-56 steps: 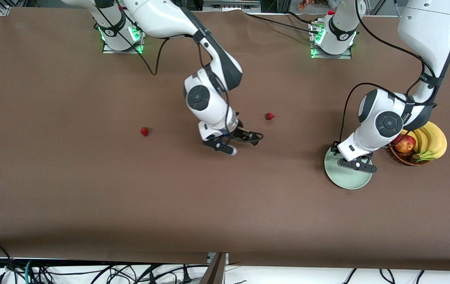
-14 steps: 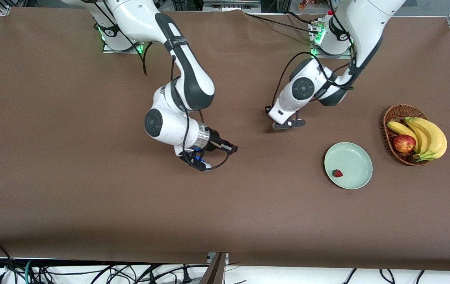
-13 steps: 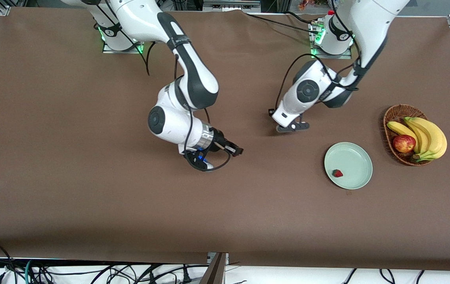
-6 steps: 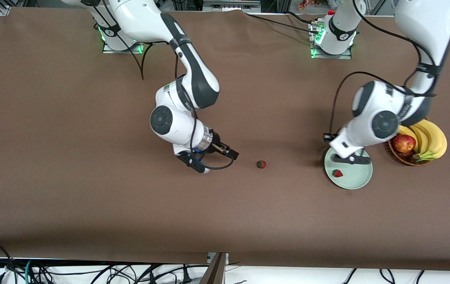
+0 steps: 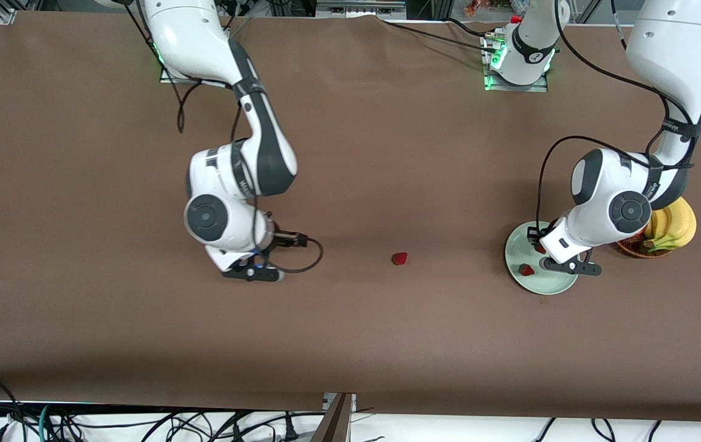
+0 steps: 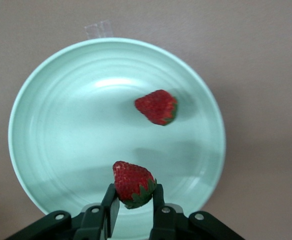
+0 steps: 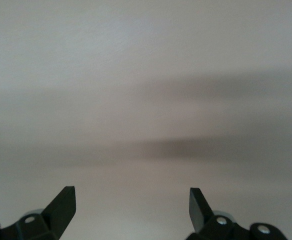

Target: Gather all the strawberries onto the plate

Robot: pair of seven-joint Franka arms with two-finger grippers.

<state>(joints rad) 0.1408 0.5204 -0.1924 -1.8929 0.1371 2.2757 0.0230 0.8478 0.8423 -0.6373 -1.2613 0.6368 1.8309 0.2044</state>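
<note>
Left arm is hanging a berry over the plate while one is lying loose mid-table

From the front camera, the left gripper [image 5: 571, 268] is hovering over the mint plate [image 5: 556, 285] beside the fruit basket [image 5: 633, 248]; one strawberry [image 5: 526, 269] is lying in the plate, and a stray strawberry [image 5: 399, 258] is sitting on the brown table [image 5: 80, 319], between the plate and the right gripper [image 5: 251, 274]. The left wrist view is showing what the front cannot: the fingers [image 6: 110, 205] are clamping a held strawberry [image 6: 132, 183] near the plate's rim, so a release here could be sending it rolling off. The right wrist view is showing spread, empty fingertips [image 7: 63, 205] over bare tabletop
</note>
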